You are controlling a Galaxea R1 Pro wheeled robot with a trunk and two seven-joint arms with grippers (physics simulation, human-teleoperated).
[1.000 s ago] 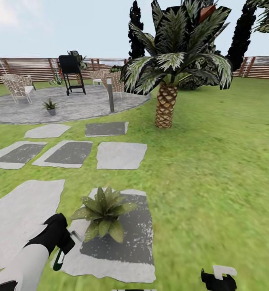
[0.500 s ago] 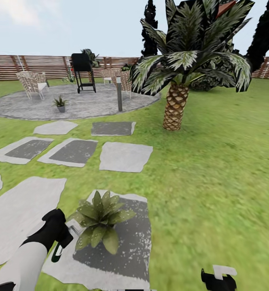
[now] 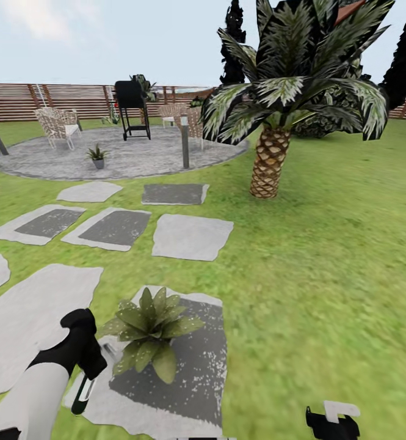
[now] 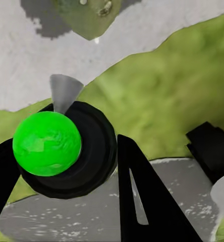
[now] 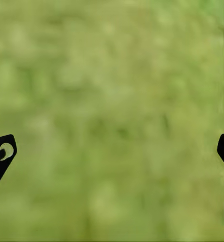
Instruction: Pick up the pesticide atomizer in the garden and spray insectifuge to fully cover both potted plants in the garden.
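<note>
Black left jaws clamped round pesticide atomizer [image 4: 61,146]

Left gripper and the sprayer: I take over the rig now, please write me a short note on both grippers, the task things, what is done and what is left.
Left gripper: shut on the pesticide atomizer, held beside the near potted plant on its stepping stone.
Right gripper: open, empty, low over the lawn.
Second potted plant: far off on the round patio.
Done: atomizer picked up and brought to the near plant.
Left: whether any spray has landed cannot be told; cover the near plant, then drive to the patio plant.
</note>
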